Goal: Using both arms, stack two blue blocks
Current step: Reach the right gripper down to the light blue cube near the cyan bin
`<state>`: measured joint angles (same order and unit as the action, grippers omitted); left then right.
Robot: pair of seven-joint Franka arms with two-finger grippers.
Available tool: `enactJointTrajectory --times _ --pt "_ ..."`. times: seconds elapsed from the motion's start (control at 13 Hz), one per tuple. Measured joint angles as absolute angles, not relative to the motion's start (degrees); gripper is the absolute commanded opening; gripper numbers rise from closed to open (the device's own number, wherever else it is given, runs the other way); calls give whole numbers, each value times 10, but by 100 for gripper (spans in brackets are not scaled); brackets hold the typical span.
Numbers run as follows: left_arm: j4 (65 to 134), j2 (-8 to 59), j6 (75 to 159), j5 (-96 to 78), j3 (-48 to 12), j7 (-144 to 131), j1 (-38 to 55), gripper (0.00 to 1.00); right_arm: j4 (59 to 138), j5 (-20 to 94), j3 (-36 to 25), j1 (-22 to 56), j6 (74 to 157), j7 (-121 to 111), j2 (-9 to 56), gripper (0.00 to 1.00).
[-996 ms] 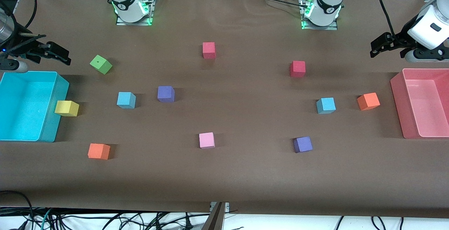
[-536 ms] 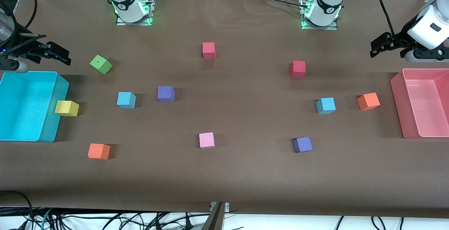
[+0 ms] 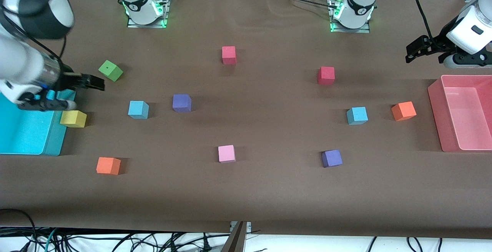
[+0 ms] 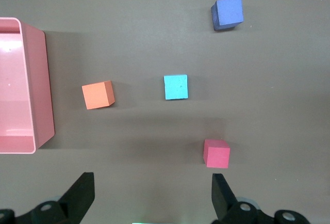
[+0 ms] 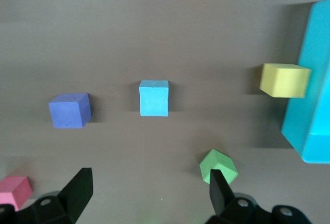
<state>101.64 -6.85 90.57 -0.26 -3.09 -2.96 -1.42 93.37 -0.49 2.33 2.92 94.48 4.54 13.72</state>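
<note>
Risking a wrong pick: purple cube [image 3: 331, 158] sitting nearest, other purple cube [image 3: 181, 103] just beside a blue one.

Counting, near to far: two orange, two purple, one pink, one yellow, two red, one green.

Blue block [image 3: 357, 115] lying toward left arm's end, blue block [image 3: 138, 110] toward right arm's end, well apart.

Right gripper [image 3: 90, 82] hovering over table beside cyan bin [image 3: 54, 144], spread wide, holding nothing.

Left gripper [image 3: 417, 49] waiting over table beside pink bin [image 3: 434, 102], spread wide, holding nothing.

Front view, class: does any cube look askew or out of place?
The green cube, near the right arm's end, sits turned at an angle. The yellow cube rests against the cyan bin's wall. Nothing is spilled or damaged.
</note>
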Motion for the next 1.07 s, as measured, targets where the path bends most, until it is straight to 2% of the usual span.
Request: enactJointTrajectory --times 0.38,0.84,1.07 --pt "1016 -68 906 -3 -32 -30 -14 100 954 -5 23 43 1038 91 221 100" --pt "1016 -68 906 -3 -32 -30 -14 100 1095 -5 23 44 1239 105 224 100" --pt "1016 -68 906 -3 -31 -30 -14 100 1130 -5 23 46 1283 105 224 100"
